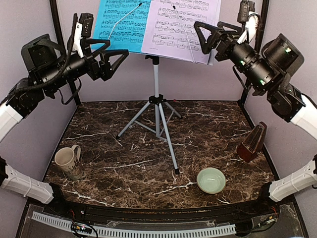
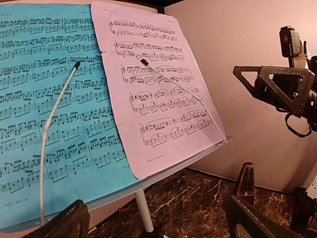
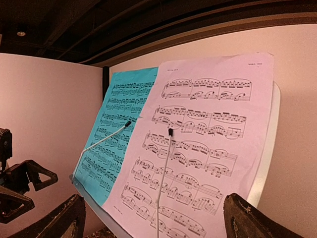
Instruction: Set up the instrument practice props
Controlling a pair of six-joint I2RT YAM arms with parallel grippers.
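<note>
Beige ceramic mug (image 1: 67, 161) at 8 o'clock, pale green bowl (image 1: 201, 181) at 5 on dark marble counter (image 1: 124, 148), top view only; mug's inside unclear. Silver-white tripod music stand (image 1: 156, 94) at centre holds blue music sheet (image 1: 121, 22) and lilac music sheet (image 1: 183, 27). Reddish-brown pyramid metronome (image 1: 252, 144) at 3, near the edge. Left jaws and right jaws spread wide, gripping nothing.

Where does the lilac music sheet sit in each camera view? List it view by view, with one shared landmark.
Top external: lilac sheet at top centre.
Left wrist: lilac sheet in the centre, slanting.
Right wrist: lilac sheet centre-right.
Shared landmark: the blue sheet, directly on its left in every view.
</note>
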